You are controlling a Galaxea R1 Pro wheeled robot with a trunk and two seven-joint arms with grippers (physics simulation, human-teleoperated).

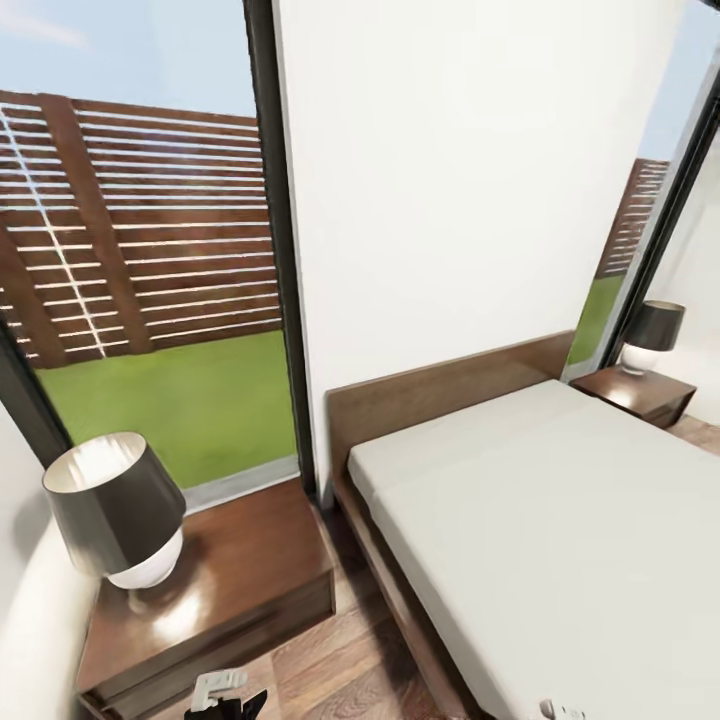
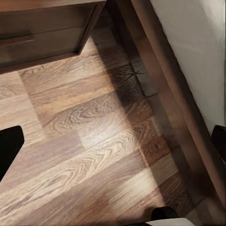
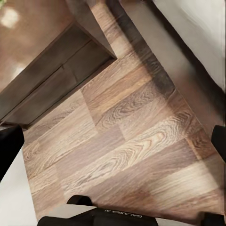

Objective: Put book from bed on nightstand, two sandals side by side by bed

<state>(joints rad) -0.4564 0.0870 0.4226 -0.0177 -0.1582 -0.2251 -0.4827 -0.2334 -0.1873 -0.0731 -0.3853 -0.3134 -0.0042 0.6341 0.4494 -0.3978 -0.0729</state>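
Note:
The bed (image 1: pixel 560 520) with its pale mattress and dark wooden headboard fills the right of the head view. One nightstand (image 1: pixel 250 560) stands at the lower left beside it, and the other nightstand (image 1: pixel 650 392) is on the bed's far side. My left gripper (image 2: pixel 113 141) is open over bare plank floor between the near nightstand (image 2: pixel 42 33) and the bed frame (image 2: pixel 174 108). My right gripper (image 3: pixel 113 141) is open too, above the same strip of floor, with the nightstand (image 3: pixel 42 75) and bed frame (image 3: pixel 179 61) ahead. The book and both sandals are out of view.
A dark-shaded lamp (image 1: pixel 115 505) sits on the near nightstand, and a matching lamp (image 1: pixel 652 335) on the far one. A tall window (image 1: pixel 140 300) shows fence and grass behind. A narrow strip of wood floor (image 1: pixel 340 660) runs between nightstand and bed.

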